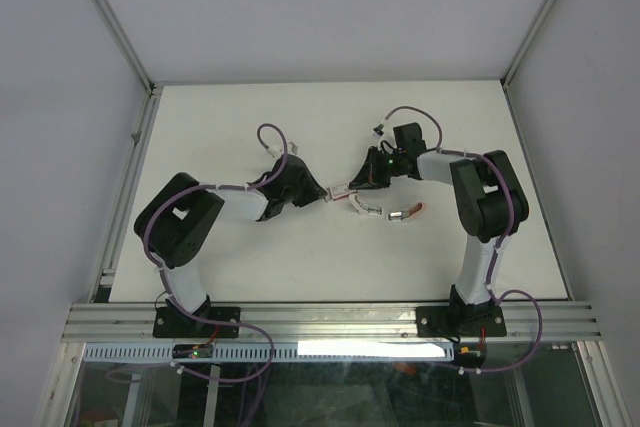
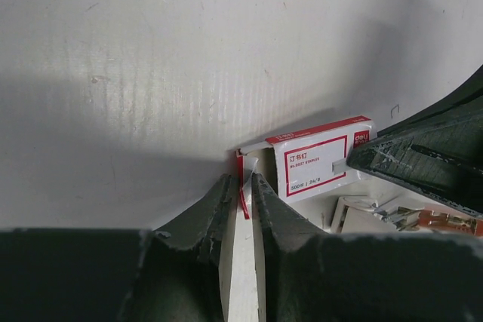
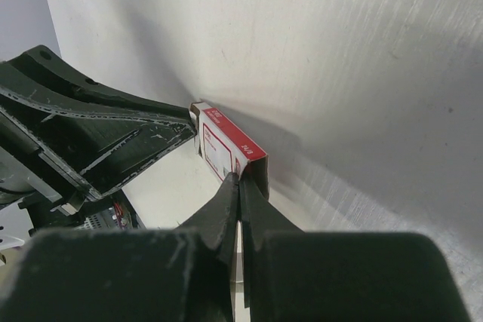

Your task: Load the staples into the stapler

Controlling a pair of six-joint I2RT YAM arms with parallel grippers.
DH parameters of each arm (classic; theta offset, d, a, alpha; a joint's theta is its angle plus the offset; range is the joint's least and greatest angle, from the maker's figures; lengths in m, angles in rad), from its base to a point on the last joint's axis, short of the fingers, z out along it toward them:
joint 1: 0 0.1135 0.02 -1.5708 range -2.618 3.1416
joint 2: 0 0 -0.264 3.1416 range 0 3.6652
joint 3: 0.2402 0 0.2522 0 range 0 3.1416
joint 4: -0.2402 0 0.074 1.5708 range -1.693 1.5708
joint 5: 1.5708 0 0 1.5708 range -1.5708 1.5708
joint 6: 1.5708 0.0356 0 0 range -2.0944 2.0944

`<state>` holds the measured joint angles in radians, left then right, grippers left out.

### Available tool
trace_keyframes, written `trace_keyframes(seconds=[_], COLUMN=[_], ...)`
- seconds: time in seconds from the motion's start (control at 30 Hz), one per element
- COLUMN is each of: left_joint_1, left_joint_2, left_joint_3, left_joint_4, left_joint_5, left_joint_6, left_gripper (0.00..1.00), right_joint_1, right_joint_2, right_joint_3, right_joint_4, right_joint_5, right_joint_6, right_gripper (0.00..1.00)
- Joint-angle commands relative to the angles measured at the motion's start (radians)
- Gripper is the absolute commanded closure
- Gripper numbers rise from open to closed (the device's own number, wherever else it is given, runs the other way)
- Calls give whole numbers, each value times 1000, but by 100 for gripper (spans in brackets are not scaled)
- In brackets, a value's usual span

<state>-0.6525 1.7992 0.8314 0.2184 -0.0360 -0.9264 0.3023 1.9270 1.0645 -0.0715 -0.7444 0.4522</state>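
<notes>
Progress is slight: the left gripper is closing on a thin flap at the near end of the box of staples. The right gripper is pinched tight on the opposite end, so the box sits directly between both sets of fingertips. Farther off, past the box to the left gripper's right, the stapler lies ungripped. No strip shows outside the box, so drawing one out and loading it are apparently all left to do.
</notes>
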Motion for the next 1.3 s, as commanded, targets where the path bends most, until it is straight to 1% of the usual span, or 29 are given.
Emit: trace_keyframes(seconds=[0.0, 0.1, 0.33, 0.37, 0.57, 0.73, 0.97, 1.1, 1.27], left_joint_1=[4, 4, 5, 4, 4, 5, 45, 64, 75], left_joint_2=[39, 54, 60, 58, 34, 17, -27, -43, -60], left_joint_3=[14, 17, 11, 10, -3, 23, 5, 13, 28], left_joint_4=[11, 21, 23, 22, -2, -68, -96, -149, -212], left_joint_5=[33, 44, 26, 18, -64, -107, -84, -72, -93], left_joint_6=[6, 6, 6, 6, 12, 62, 103, 158, 215], left_gripper=[85, 86, 99, 100, 100, 100, 100, 100, 100], right_joint_1=[-4, -5, -5, -4, -4, -14, -45, -77, -118], right_joint_2=[-49, -46, -58, -60, -76, -75, -87, -105, -127], right_joint_3=[0, 0, -6, -7, -14, -17, -25, -32, -47], right_joint_4=[41, 47, 53, 56, 44, 52, 47, 33, 27], right_joint_5=[-9, -14, -6, -4, 31, 48, 55, 65, 69], right_joint_6=[5, 11, 16, 16, 7, 13, 10, -3, -12], right_gripper=[100, 100, 100, 100, 100, 100, 100, 100, 100])
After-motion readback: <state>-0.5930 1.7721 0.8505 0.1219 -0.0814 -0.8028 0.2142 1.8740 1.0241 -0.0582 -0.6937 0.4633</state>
